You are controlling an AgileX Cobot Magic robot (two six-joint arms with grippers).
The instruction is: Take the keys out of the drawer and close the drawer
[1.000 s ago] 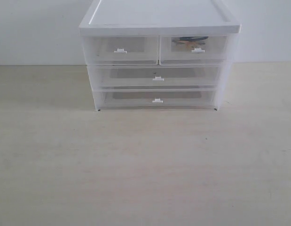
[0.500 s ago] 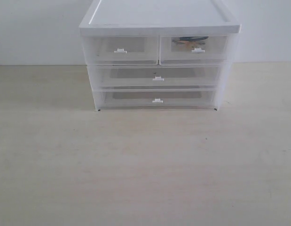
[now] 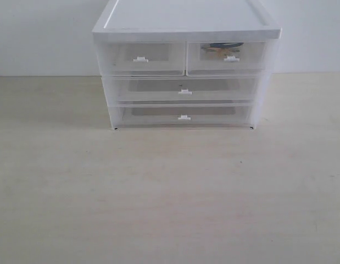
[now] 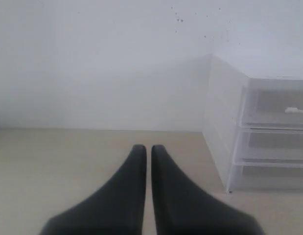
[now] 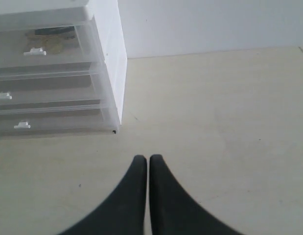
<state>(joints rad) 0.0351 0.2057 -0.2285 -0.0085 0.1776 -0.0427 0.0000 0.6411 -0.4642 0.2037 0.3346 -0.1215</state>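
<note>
A white drawer unit [image 3: 186,22] stands at the back of the table. Its top right drawer [image 3: 227,58] is pushed in, with a small white tab handle [image 3: 231,58]. Through the clear front I see the keys [image 3: 220,48], gold rings with a dark strap. The right wrist view shows the same drawer [image 5: 43,46] with the keys [image 5: 51,41] inside. My left gripper [image 4: 148,148] is shut and empty, off to the unit's left side. My right gripper [image 5: 148,158] is shut and empty, over the table in front of the unit's right corner. Neither arm appears in the exterior view.
The top left drawer [image 3: 141,58] and the two full-width drawers [image 3: 184,91] below are all pushed in. A pale wooden table [image 3: 170,192] stretches in front of the unit. A white wall [image 4: 92,63] stands behind.
</note>
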